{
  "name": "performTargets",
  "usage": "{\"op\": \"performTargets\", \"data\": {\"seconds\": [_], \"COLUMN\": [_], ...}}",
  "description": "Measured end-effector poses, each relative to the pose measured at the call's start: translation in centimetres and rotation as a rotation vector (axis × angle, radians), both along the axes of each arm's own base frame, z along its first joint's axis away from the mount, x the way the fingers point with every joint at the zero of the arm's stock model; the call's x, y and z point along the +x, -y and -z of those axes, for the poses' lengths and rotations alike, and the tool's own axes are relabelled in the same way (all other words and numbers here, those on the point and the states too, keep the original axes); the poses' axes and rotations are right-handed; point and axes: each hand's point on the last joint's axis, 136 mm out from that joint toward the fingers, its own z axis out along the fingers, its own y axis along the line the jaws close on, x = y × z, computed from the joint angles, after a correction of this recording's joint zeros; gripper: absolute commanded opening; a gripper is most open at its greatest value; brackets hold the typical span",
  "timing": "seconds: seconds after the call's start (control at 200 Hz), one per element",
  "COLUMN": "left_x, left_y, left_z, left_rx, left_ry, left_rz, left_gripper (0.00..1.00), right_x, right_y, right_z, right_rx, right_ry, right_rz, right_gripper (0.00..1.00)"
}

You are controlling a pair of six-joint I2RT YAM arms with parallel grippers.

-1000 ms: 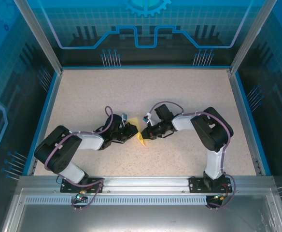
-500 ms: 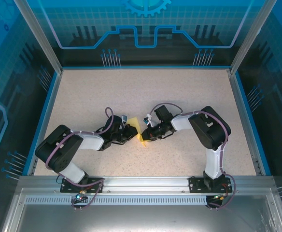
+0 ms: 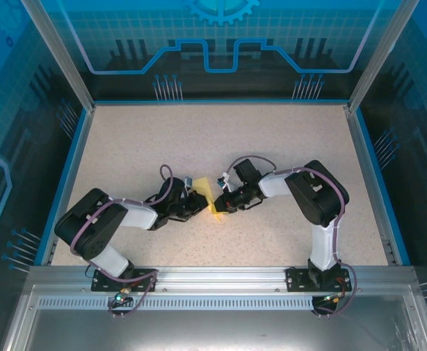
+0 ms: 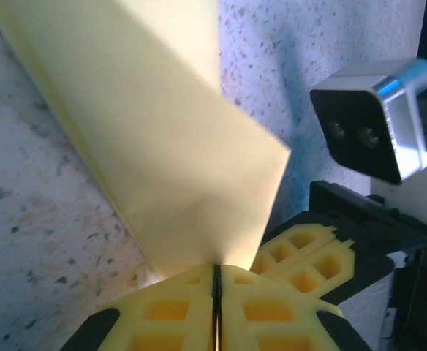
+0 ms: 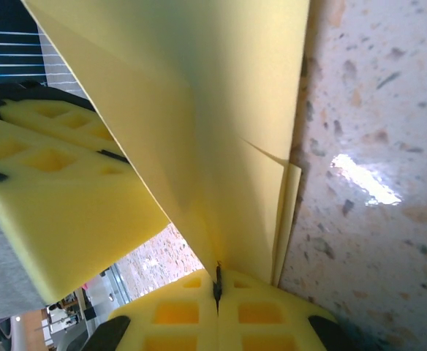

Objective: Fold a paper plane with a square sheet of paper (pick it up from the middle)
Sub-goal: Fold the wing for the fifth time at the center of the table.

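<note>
Speckled table beneath folded yellow paper pinched by left gripper, right gripper.

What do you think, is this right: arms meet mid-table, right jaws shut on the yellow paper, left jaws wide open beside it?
Wrong on the left jaws. The left wrist view shows them shut on the paper, its edge pinched between them, not open beside it. The rest stands: the arms meet and the right jaws are shut on the same paper.
</note>
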Motion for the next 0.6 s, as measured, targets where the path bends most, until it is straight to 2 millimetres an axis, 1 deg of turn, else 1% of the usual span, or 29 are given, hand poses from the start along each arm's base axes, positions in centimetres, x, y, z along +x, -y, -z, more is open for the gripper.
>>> {"op": "performTargets", "data": {"seconds": [0.25, 0.6], "left_x": [-0.15, 0.30], "left_y": [-0.08, 0.12], "left_z": [0.17, 0.22], "left_rx": [0.006, 0.019], "left_ry": [0.002, -0.007], "left_rz": [0.002, -0.002], "left_gripper": [0.10, 0.10], "right_x": [0.13, 0.12], "right_y": [0.08, 0.09], "right_z": [0.03, 0.05], "right_rx": [-0.001, -0.001], "right_ry": [-0.002, -0.002], "right_rz": [0.004, 0.003], "right_gripper": [0.01, 0.01]}}
